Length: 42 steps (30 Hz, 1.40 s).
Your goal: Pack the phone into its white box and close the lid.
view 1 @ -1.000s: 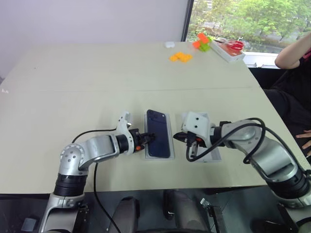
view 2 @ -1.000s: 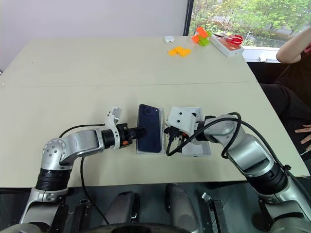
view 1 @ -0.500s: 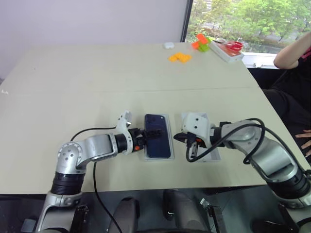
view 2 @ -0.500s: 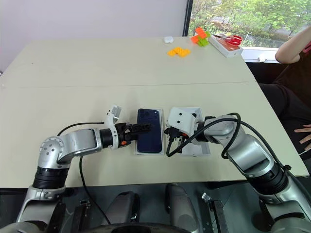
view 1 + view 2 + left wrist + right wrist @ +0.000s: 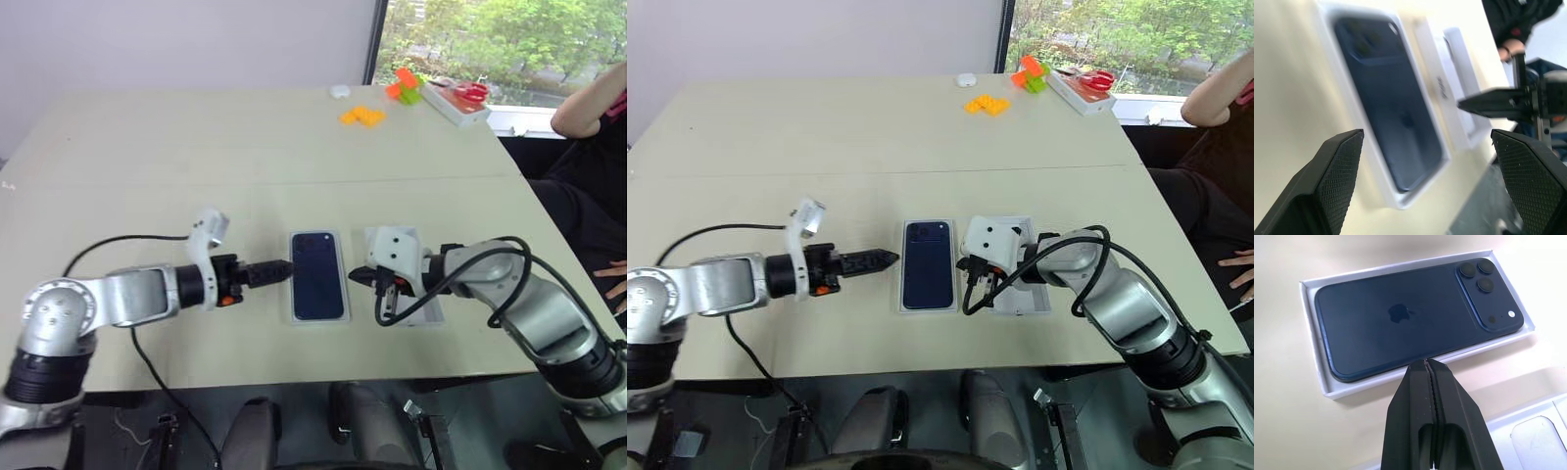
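Navy phone [image 5: 318, 275] lying in the white box [image 5: 340, 315] at frame centre, left end effector [image 5: 884, 259] spread open beside it, right end effector [image 5: 1428, 377] pinched shut, empty.

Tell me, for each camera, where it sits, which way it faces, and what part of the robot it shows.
Head views: two eyes of one stereo camera, looking forward and down on the table; both arms, the open left pincer and the right pincer.
Left wrist view: along its two spread fingers at the phone in the white box.
Right wrist view: along its shut pincer at the same phone.
Shared: all views show the phone in the white box.
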Tool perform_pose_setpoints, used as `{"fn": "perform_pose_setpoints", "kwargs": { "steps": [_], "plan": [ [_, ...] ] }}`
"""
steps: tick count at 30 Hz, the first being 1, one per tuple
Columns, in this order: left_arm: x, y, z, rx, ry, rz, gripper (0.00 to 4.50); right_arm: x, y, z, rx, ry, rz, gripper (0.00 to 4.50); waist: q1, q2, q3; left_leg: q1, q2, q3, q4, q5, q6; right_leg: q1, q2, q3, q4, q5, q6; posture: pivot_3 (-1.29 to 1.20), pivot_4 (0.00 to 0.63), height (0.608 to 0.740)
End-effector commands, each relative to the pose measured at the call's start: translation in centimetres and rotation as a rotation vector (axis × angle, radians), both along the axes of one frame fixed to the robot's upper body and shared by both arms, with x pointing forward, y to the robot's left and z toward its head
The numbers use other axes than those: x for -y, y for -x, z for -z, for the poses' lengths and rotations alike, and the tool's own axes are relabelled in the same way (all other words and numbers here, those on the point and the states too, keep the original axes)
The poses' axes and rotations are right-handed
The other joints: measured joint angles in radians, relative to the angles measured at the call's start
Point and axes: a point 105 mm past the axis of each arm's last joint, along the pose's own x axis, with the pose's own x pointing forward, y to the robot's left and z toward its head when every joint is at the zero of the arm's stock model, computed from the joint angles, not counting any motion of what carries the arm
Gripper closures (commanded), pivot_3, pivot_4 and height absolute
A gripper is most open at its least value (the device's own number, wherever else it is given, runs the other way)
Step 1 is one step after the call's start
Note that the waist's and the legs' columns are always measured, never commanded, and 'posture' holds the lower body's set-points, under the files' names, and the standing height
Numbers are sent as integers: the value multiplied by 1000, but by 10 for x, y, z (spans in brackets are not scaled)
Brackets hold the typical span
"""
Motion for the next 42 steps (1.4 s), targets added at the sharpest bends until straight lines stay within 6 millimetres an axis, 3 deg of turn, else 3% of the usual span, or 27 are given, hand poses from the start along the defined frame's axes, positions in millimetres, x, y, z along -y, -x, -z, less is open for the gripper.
{"fn": "perform_pose_setpoints", "kwargs": {
  "steps": [1, 4, 8, 9, 11, 18, 27, 34, 42],
  "plan": [
    [-46, -19, -20, 247, -212, -226, 128, -3, -6, -12, 61, -24, -3, 4500, -1, 0, 0, 0, 0, 0, 0, 0, 0, 0, 0, 0, 0, 0, 0, 0, 150, 739],
    [-69, -24, -14, 390, -385, -305, 128, -1, -10, -12, 71, -34, 30, 4500, 0, 1, 0, 1, 0, 3, -1, 0, 0, 0, 0, 2, 0, 0, 0, 0, 150, 739],
    [-70, -19, 10, 409, -483, -234, 128, 2, -14, -11, 77, -34, 69, 4500, 4, 1, 1, 0, 0, 3, -1, 0, 0, -1, -1, 1, -2, 0, 0, 0, 150, 739],
    [-67, -16, 15, 422, -510, -200, 349, 2, -14, -11, 79, -36, 73, 4500, 4, 1, 1, -1, 0, 3, -1, 0, 0, -1, -1, 1, -2, 0, 0, 0, 150, 739],
    [-62, -12, 24, 419, -506, -163, 862, 2, -15, -11, 77, -40, 85, 4500, 1, 1, 1, -1, 0, 3, -1, 0, 0, -1, -1, 1, -3, 0, 0, 0, 150, 739],
    [-24, -7, 39, 491, -581, 34, 4467, 7, -24, -1, 58, -17, 177, 4500, 1, 1, 1, -4, 1, 2, -1, 0, 0, -3, 0, 1, -2, 0, 0, 0, 150, 739],
    [14, -9, 68, 443, -661, 239, 4467, -2, -28, 16, 36, 49, 217, 4500, -5, 0, 0, -4, 1, 1, 0, -1, 1, -3, 1, 1, -1, 1, 1, 0, 150, 739],
    [34, -12, 72, 445, -637, 306, 4467, -13, -23, 27, 3, 61, 200, 4500, -1, 0, 0, -3, 1, 1, 0, 0, 1, -2, 1, 1, 0, 1, 1, 0, 150, 739],
    [52, -8, 74, 433, -575, 367, 4467, -13, -13, 23, -16, 46, 171, 4500, -2, 0, 0, -3, 1, 1, 1, -1, 1, -2, 1, 1, 0, 2, 3, 0, 150, 739]
  ]
}}
